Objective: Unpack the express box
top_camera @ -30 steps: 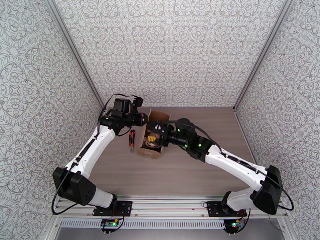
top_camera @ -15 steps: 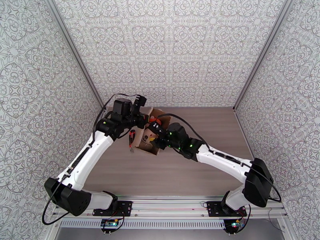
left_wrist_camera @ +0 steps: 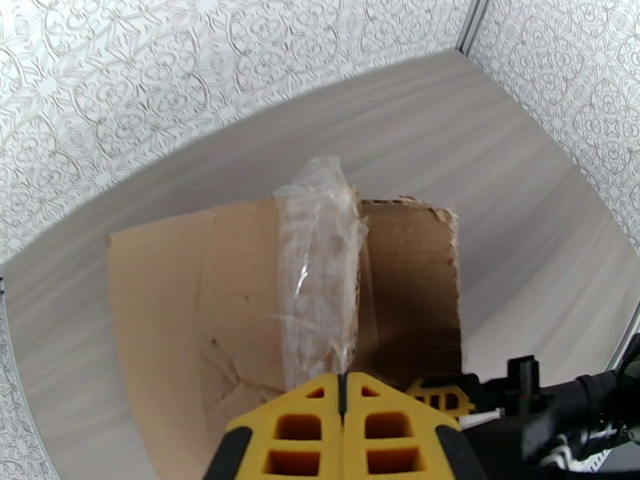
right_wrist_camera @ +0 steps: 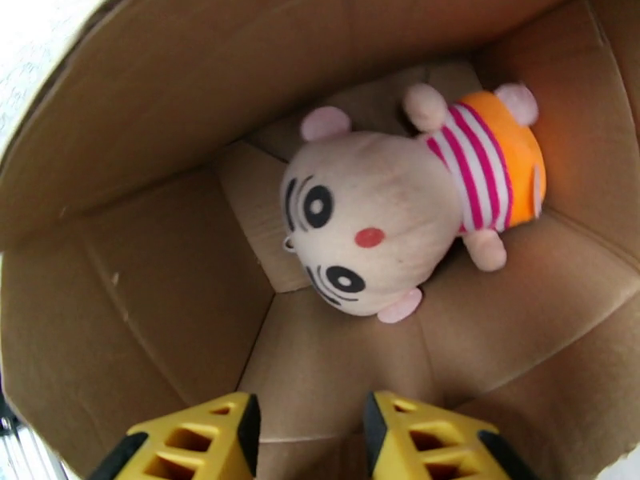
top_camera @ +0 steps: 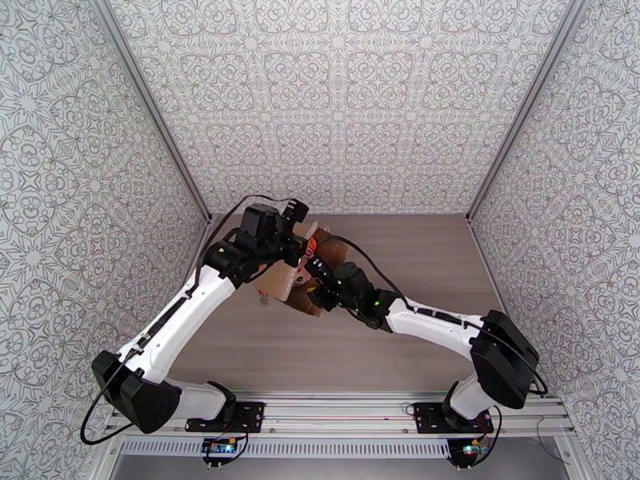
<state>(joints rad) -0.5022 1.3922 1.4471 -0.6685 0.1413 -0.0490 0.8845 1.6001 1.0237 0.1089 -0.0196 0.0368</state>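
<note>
The express box [top_camera: 280, 283] is a brown carton that sits tilted at the back left of the table, between my two arms. My left gripper [top_camera: 298, 236] is shut on one of its top flaps. The left wrist view shows the yellow fingers [left_wrist_camera: 304, 430] pressed together at the foot of that flap [left_wrist_camera: 200, 298], which carries crinkled clear tape [left_wrist_camera: 316, 258]. My right gripper [right_wrist_camera: 310, 430] reaches into the box [right_wrist_camera: 144, 234] with its jaws apart and nothing between them. A plush doll [right_wrist_camera: 376, 226] with a round face and a pink-and-white striped shirt lies at the bottom, ahead of the fingertips.
Bare wooden tabletop [top_camera: 416, 258] stretches to the right of the box and towards the arm bases. Patterned walls [top_camera: 336, 114] close off the back and both sides.
The left arm has swung right and pulled the flap along, tipping and shifting the box. The right arm has reached further into the box, and its jaws have narrowed.
</note>
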